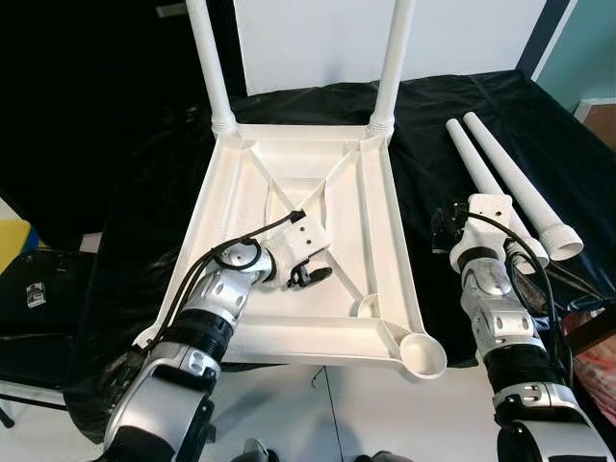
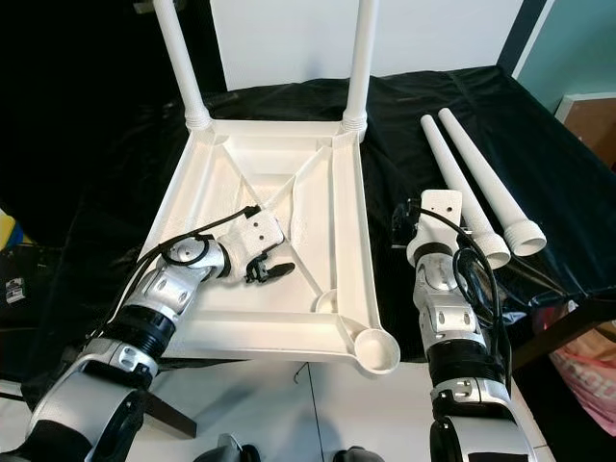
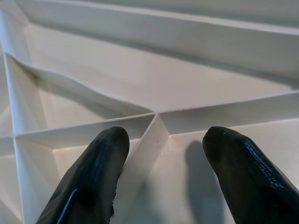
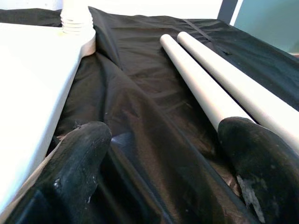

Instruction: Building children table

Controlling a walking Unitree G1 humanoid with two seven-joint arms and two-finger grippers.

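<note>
The right tool [image 4: 163, 163] hovers low over the black cloth [image 1: 452, 106] with its two fingers spread wide and nothing between them. Just beyond it lie the two loose legs [image 1: 510, 183], side by side with a narrow gap between them. Their long axes run away from the robot and slightly toward its left at the far end, with the wide threaded ends nearest the robot. The nearer leg's thick end [image 4: 205, 100] sits just to the right of the right tool, its shaft close to one finger [image 4: 261, 163], so this arm is plainly the better placed for a pick.

The left tool [image 1: 310, 275] rests inside the upturned table top [image 1: 380, 207], fingers apart and straddling a rib [image 3: 140, 158] where the stiffening ribs cross; it grips nothing. The table top lies underside up on the tabletop, between the two arms. Two legs already stand screwed into its far corners [image 1: 223, 123]. The two near corner sockets [image 1: 421, 353] are open.

My judgement: the next leg goes into the near right socket. The right tool needs to close across the leg's axis, not along it.
</note>
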